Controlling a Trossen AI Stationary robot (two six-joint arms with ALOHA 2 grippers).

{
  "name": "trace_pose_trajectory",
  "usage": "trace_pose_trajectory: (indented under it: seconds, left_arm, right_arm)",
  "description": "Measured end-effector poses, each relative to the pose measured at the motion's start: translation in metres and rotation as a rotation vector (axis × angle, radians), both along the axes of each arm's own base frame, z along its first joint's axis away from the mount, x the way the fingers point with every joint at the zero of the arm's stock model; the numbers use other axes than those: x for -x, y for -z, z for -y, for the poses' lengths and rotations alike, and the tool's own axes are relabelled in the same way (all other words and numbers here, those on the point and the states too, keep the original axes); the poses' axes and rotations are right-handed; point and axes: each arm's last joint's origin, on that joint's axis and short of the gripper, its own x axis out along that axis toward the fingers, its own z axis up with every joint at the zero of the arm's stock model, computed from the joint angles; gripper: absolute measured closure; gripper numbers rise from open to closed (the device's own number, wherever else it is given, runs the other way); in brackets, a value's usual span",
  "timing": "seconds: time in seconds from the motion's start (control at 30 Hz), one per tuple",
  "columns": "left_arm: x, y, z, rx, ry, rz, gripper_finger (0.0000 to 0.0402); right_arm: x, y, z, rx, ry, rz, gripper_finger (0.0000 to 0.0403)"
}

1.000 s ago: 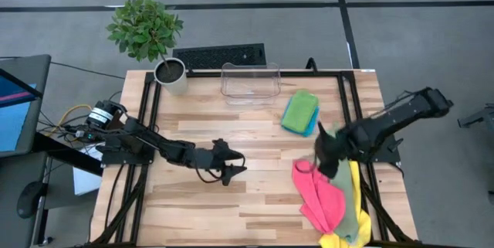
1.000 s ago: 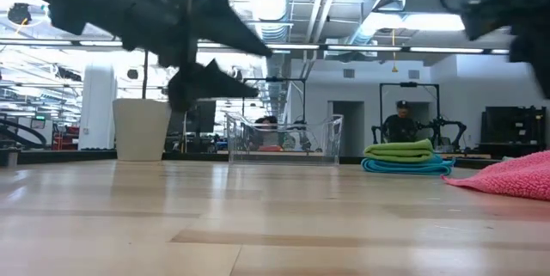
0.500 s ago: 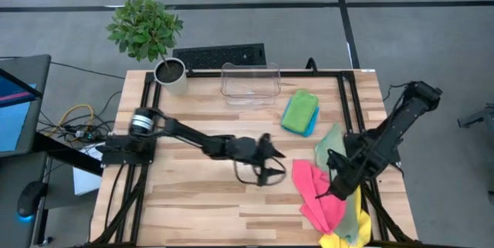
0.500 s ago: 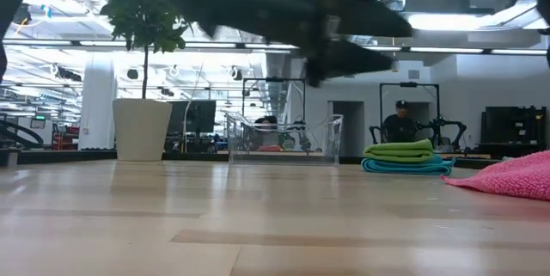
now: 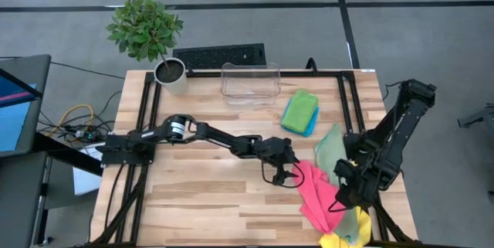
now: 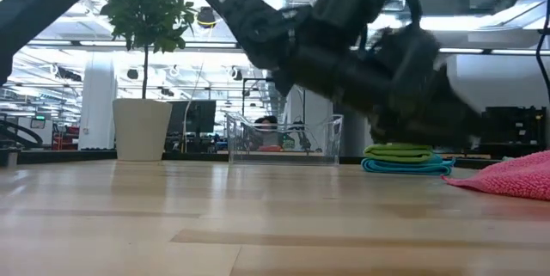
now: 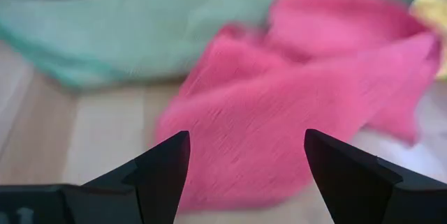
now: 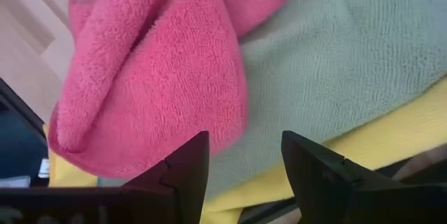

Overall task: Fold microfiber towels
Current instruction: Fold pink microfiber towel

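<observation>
A crumpled pink towel (image 5: 320, 194) lies at the table's right, on top of a pale sage green towel (image 5: 330, 149) (image 5: 349, 230) and a yellow towel. My left gripper (image 5: 292, 174) reaches across the table to the pink towel's left edge. It is open, and the pink towel (image 7: 279, 112) lies just ahead between its fingertips. My right gripper (image 5: 337, 198) points down over the pile. It is open, with the pink towel (image 8: 154, 77) and the sage towel (image 8: 349, 63) below it. A folded green towel (image 5: 299, 109) rests on a folded blue towel (image 5: 312, 124).
A clear plastic bin (image 5: 250, 83) stands at the far edge, with a potted plant (image 5: 170, 75) to its left. Bare wood stretches across the table's left and middle (image 5: 201, 202). The pile hangs near the table's right and near edges.
My left gripper has swept from the table's middle left toward the right edge, sinking and rolling as it reached the pink towel's left edge, and has stayed open. My right gripper has moved toward the near edge over the pile, uncovering the sage towel's far part.
</observation>
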Motion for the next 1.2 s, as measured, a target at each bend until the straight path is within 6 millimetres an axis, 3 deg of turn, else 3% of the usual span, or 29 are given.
trace_pose_trajectory:
  seconds: [0.33,0.63,0.9,1.03,1.2]
  left_arm:
    - [0.002,0.011,-0.008,-0.083,-0.087,-0.077,0.0146]
    - [0.005,0.015,-0.009,-0.089,-0.089,-0.137,0.0234]
    - [0.005,0.015,-0.009,-0.087,-0.115,-0.142,0.0388]
    - [0.006,0.014,-0.009,-0.039,-0.163,-0.170,0.0399]
    - [0.016,-0.004,-0.004,-0.018,-0.153,-0.274,0.0401]
  right_arm:
    - [0.000,0.000,0.000,0.046,-0.022,0.080,0.0200]
    - [0.000,0.000,-0.001,0.043,-0.024,0.098,0.0200]
    - [-0.001,-0.001,-0.002,0.041,-0.029,0.101,0.0200]
    - [-0.002,-0.001,-0.002,0.035,-0.027,0.114,0.0200]
    - [-0.004,-0.010,-0.005,0.027,-0.021,0.149,0.0200]
